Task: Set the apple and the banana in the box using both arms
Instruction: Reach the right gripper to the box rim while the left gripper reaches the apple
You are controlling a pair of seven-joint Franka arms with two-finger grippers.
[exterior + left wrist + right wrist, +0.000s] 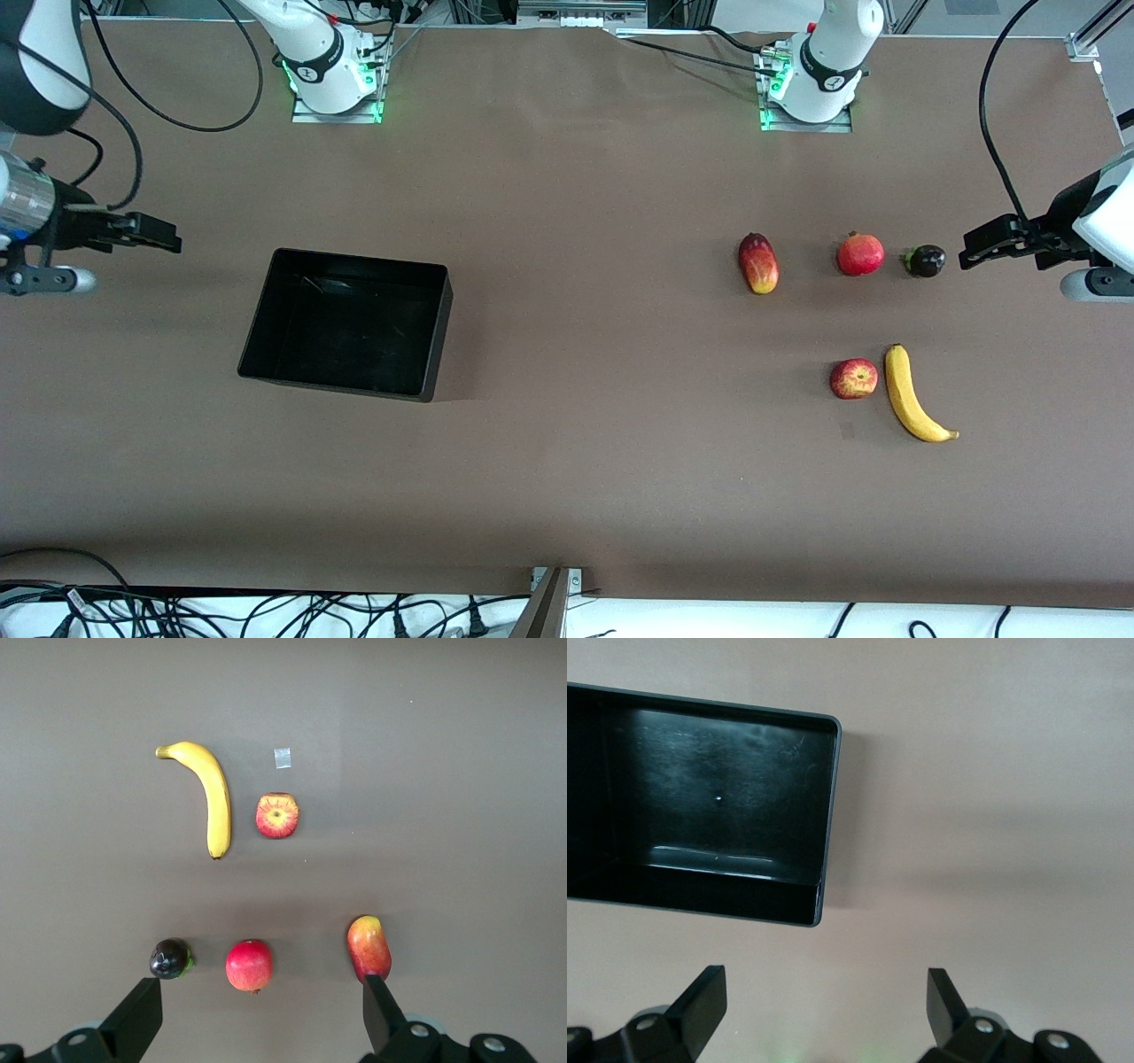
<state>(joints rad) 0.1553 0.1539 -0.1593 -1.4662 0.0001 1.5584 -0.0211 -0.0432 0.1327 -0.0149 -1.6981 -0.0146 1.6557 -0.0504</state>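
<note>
the apple (854, 378) and banana (916, 396) lie just beside each other on the table (567, 478) toward the left arm's end. the empty box (347, 322) sits toward the right arm's end. the left pincer (970, 249) and right pincer (168, 239) hang spread wide over opposite table edges, holding nothing.

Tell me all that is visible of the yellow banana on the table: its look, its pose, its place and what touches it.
The long curved yellow banana has a smooth peel and dark tips. It lies flat on the brown table, toward the left arm's end, with one tip turned toward the front camera. The small round red apple lies beside it, apart by a narrow gap. Nothing touches the banana but the table. It is nearer to the front camera than the row of three other fruits. No end effector holds it, and it is not in the black box.
</note>
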